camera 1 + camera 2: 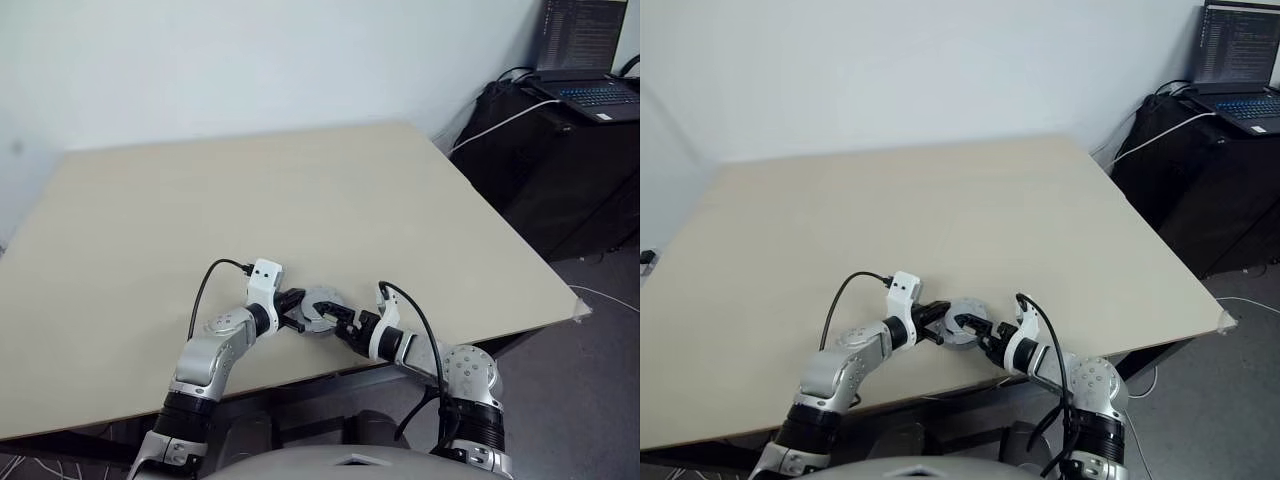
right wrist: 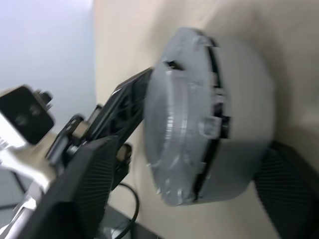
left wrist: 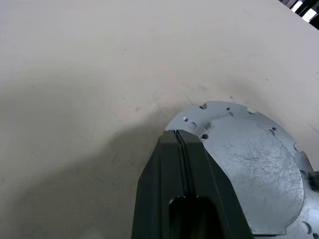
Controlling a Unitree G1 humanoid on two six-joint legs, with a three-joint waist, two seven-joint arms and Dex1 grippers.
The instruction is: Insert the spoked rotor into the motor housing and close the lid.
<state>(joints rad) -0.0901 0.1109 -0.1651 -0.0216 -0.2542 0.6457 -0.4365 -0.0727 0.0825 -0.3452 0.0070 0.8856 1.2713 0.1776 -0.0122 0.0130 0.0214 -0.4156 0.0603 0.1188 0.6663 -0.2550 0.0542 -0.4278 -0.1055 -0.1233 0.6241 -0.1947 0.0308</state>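
I have both arms drawn in close over the near edge of the table (image 1: 300,180), meeting on one round grey assembly. In the right wrist view the lid (image 2: 172,114) sits stacked on the motor housing (image 2: 239,119), a dark seam running between the two, so the pair looks joined or very nearly so (I can't tell whether the seam is fully seated all the way round). The spoked rotor I judge to be already inside, since nothing loose lies on the table near the arms.

My left gripper (image 1: 293,311) has its two black fingers pressed together, holding nothing, their tips against the edge of the assembly, as the left wrist view shows. My right gripper (image 1: 343,322) has its fingers spread wide to either side of the disc stack; whether the pads actually bear on it I cannot tell.

What remains, by my reckoning, is confirming the lid is pressed home, then setting the unit down and letting go.
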